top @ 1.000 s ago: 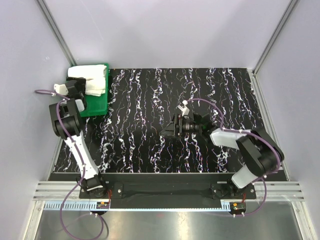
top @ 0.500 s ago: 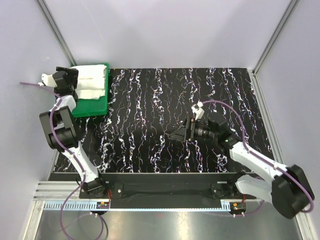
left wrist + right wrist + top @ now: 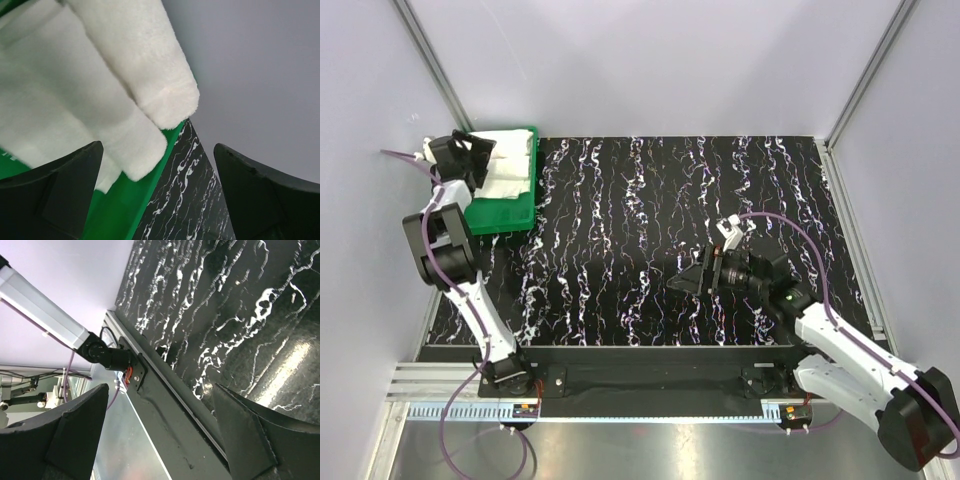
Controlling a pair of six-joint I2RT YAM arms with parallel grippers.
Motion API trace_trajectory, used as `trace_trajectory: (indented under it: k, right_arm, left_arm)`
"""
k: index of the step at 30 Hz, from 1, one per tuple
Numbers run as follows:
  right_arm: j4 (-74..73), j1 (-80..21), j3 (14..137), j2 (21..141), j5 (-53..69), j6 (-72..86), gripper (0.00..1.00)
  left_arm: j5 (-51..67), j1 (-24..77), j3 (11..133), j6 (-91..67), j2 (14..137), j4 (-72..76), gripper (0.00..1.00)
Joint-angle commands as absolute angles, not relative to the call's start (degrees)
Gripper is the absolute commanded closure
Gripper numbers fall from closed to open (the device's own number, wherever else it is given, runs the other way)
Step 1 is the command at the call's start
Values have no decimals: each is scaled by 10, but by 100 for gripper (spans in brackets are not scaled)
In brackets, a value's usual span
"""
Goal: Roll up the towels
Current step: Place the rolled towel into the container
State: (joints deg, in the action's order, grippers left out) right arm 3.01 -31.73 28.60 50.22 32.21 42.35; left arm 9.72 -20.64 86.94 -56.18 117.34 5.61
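Towels (image 3: 510, 165) bunched in green tray (image 3: 502, 216), far-left corner; we see left gripper (image 3: 480, 160) released over them, right gripper (image 3: 685, 275) released, empty-jawed, above table (image 3: 620, 200), well apart from tray.

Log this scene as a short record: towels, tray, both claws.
towels: two, white, lying against each other in the tray
tray: green, at the far left corner of the table
left claw: open, at the tray by the towels, nothing clamped
right claw: open, empty, over bare table right of the middle
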Motion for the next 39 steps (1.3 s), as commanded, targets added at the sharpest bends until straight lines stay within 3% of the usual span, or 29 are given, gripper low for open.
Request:
trace_trajectory:
  k: [1, 8, 13, 20, 29, 39]
  right_arm:
    - [52, -316, 273, 526, 308, 416, 8]
    - [110, -316, 283, 628, 324, 403, 9]
    - [130, -316, 294, 675, 331, 391, 10]
    - [168, -316, 289, 709, 345, 403, 11]
    - [109, -316, 294, 649, 328, 382, 11]
    - [-28, -316, 318, 490, 288, 377, 7]
  left_arm:
    - [170, -199, 922, -589, 1222, 67, 1]
    - [169, -171, 1033, -619, 1318, 135, 1]
    - [206, -168, 1020, -672, 1316, 212, 1]
    - [165, -171, 978, -600, 1246, 40, 2]
    - [124, -167, 805, -498, 1037, 14, 1]
    - [82, -146, 572, -305, 639, -28, 1]
